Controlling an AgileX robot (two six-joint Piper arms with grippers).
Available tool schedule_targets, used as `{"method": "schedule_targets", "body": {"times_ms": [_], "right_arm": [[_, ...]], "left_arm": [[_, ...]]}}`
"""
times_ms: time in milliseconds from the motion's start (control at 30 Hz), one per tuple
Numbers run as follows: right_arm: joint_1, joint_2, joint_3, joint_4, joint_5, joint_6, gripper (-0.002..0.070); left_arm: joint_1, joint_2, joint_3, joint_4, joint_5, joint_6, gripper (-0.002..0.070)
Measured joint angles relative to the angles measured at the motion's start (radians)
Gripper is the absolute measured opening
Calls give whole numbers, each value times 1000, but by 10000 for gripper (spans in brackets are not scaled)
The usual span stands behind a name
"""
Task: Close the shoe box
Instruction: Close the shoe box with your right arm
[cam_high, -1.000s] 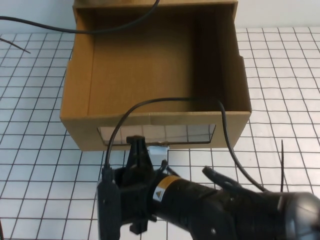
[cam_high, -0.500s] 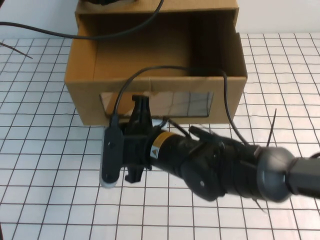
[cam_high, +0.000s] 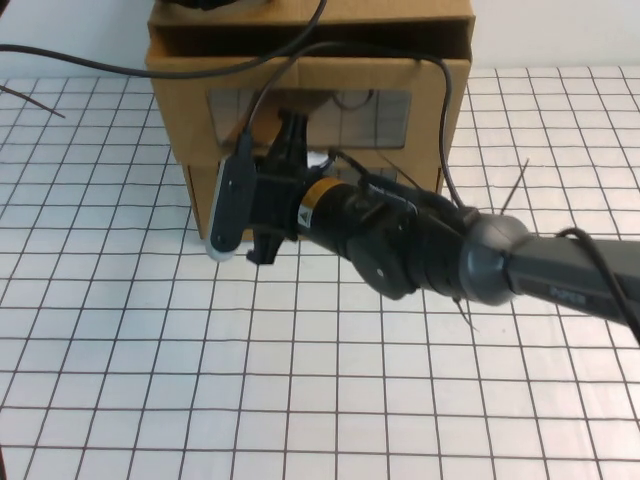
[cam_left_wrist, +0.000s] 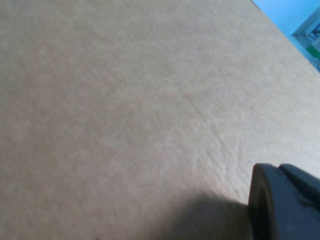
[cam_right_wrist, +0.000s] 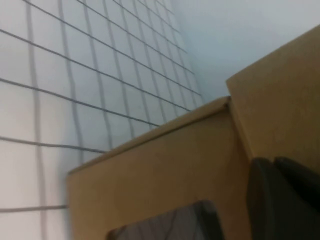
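Shoe box (cam_high: 310, 100): brown cardboard, far centre of worktop (cam_high: 300, 400), drawer front w/ clear window (cam_high: 380, 115) nearly flush w/ outer sleeve, narrow gap at top. White pull tab (cam_high: 322, 158) below window, mostly hidden by arm. Right gripper (cam_high: 290, 135) pressed against drawer front at tab; fingers' state: cannot tell. Left gripper (cam_left_wrist: 285, 202) beside plain cardboard face in wrist view; fingers' state: cannot tell. Black cables (cam_high: 150, 65) cross box top
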Motion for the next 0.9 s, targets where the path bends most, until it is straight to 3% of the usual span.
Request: {"method": "schedule_targets", "body": {"times_ms": [533, 900], "right_arm": [[-30, 51, -99, -132, 21, 8, -13], [30, -34, -82, -153, 122, -11, -13]], "left_arm": [[0, 0, -1, 0, 0, 4, -5], [0, 1, -1, 0, -2, 7, -5]]}}
